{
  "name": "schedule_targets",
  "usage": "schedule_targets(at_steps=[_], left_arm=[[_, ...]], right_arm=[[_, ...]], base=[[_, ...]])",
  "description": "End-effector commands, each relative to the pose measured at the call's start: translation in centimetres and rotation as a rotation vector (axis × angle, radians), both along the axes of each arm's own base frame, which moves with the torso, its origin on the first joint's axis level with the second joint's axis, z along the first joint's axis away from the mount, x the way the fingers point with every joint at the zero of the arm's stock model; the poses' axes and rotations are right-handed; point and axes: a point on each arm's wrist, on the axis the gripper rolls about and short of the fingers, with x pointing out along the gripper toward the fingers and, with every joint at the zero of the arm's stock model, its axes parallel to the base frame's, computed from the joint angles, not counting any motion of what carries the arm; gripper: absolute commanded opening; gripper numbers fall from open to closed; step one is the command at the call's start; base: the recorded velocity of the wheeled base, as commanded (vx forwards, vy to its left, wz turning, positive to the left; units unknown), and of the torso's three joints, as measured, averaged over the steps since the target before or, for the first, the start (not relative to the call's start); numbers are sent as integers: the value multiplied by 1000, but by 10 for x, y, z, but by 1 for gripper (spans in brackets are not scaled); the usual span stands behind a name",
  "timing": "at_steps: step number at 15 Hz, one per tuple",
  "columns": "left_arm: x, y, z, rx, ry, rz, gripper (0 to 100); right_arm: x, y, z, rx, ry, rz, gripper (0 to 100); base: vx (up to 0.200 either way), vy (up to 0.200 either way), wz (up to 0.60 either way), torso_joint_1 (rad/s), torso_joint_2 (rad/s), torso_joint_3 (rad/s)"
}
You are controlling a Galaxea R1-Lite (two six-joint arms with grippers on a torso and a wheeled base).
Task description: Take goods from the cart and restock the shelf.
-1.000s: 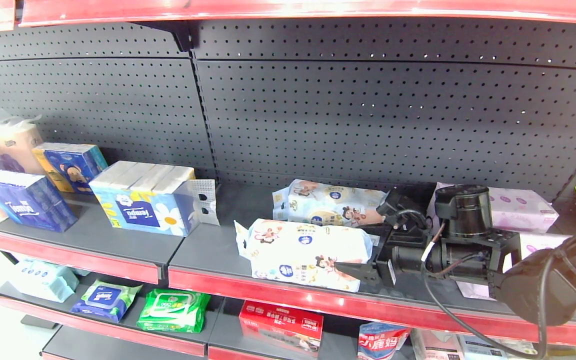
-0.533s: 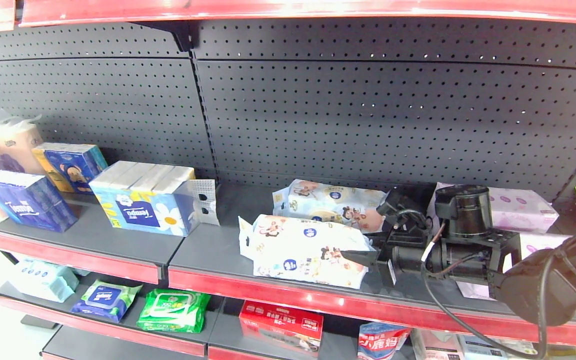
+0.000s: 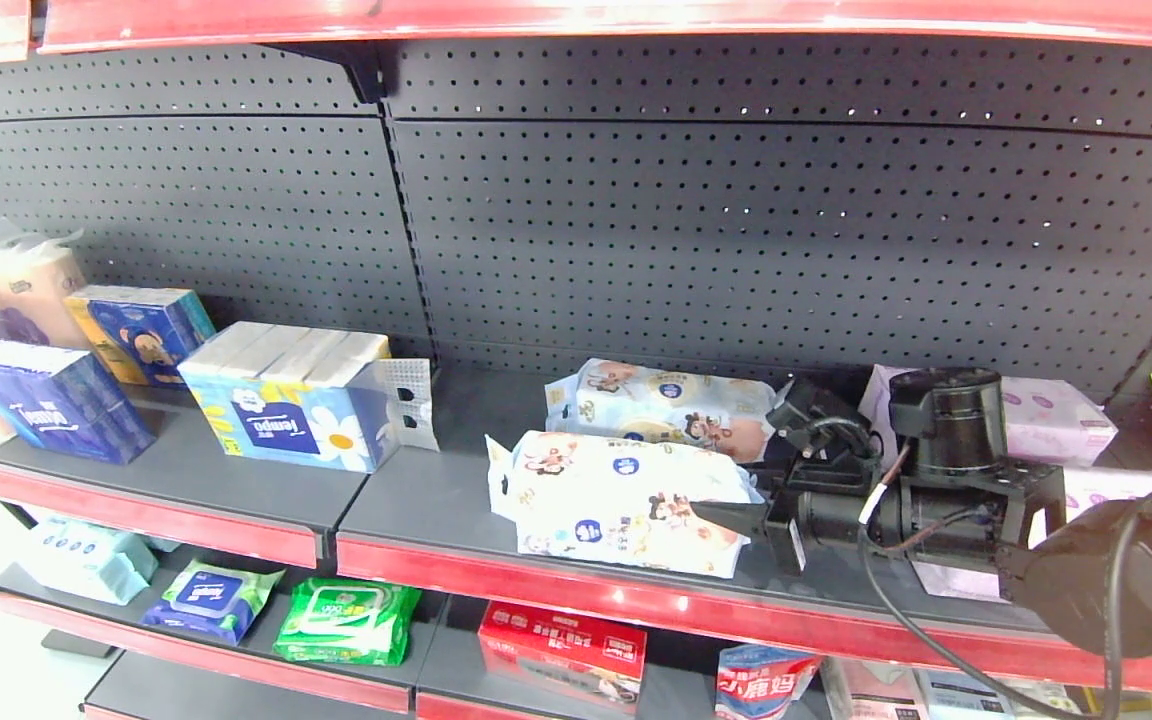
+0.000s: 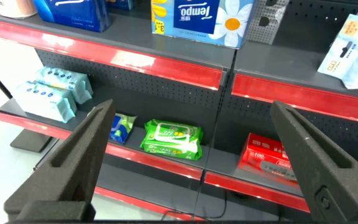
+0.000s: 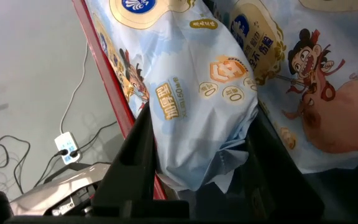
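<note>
Right claw [image 3: 728, 516] of mine pinches one end of the pack [image 3: 616, 500], with a finger on each side of it. Its wrap is white and light blue, with little cartoon kids and round blue badges on it. It lies at the front of the shelf [image 3: 416, 505], close to the red edge. Just behind it lies a second pack [image 3: 661, 405] with the same pictures. Near my arm, by the back wall, sits a pink pack [image 3: 1046, 415]. Over on my left stands a daisy box [image 3: 286, 410], blue and white with a big white flower and a bit of yellow. Farther left is a dark blue pack [image 3: 56, 400]. On the lower shelf [image 3: 236, 667] I see a green pack [image 3: 348, 620] and a red box [image 3: 561, 645]. My left claw [image 4: 191, 106] is spread wide, down low in front of that lower shelf. Since a second ago, my right claw and the pack have slid a bit to my right and a bit closer to the second pack. Everything else on the shelf sits as before.
</note>
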Motion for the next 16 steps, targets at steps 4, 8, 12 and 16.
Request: schedule_targets(at_steps=[4,8,12,16], left_arm=[[0,0,0,0,1,1,100],[0,0,0,0,1,1,100],[0,0,0,0,1,1,100],[0,0,0,0,1,1,100]], right_arm=[[-3,-8,7,6,-20,-20,0],[-13,-14,-1,-13,15,-25,0],[-14,-20,-4,-30,5,-13,0],[-10,-26,-4,-31,-10,-1,0]], base=[[0,0,0,0,0,0],[0,0,0,0,0,0],[0,0,0,0,0,0],[0,0,0,0,0,0]])
